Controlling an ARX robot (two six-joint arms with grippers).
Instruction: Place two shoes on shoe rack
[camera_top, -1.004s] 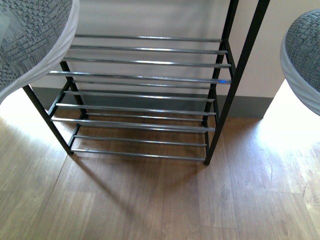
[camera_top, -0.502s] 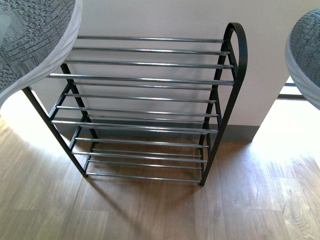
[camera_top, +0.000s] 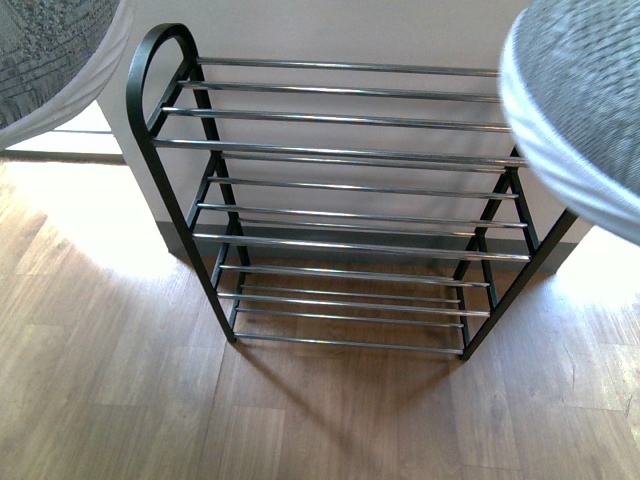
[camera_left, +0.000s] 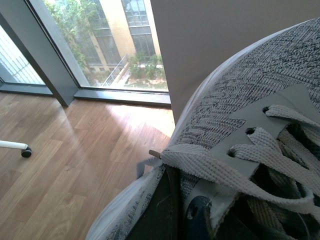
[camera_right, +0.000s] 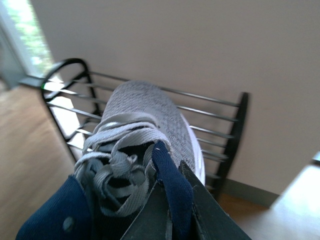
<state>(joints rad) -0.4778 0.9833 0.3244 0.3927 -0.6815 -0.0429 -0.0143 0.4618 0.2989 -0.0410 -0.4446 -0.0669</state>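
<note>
The shoe rack (camera_top: 340, 210) stands against the wall ahead, black side frames with chrome rods, all its tiers bare. A grey sneaker (camera_top: 50, 60) hangs at the upper left of the front view, held by my left gripper (camera_left: 172, 220), which is shut on its side wall beside the white laces. A second grey sneaker (camera_top: 585, 110) hangs at the upper right, above the rack's right end. My right gripper (camera_right: 172, 210) is shut on its navy lining, its toe (camera_right: 145, 107) pointing over the rack (camera_right: 210, 130). Neither arm shows in the front view.
Wood-plank floor (camera_top: 300, 420) spreads in front of the rack. A beige wall (camera_top: 350, 30) with a grey skirting runs behind it. A floor-to-ceiling window (camera_left: 100, 45) lies left of the wall corner, with a white chair caster (camera_left: 20, 148) on the floor there.
The view has swung left: the rack shifted right in the picture, its left arch now showing. The right sneaker looms larger over the rack's right end. The left sneaker shows less.
</note>
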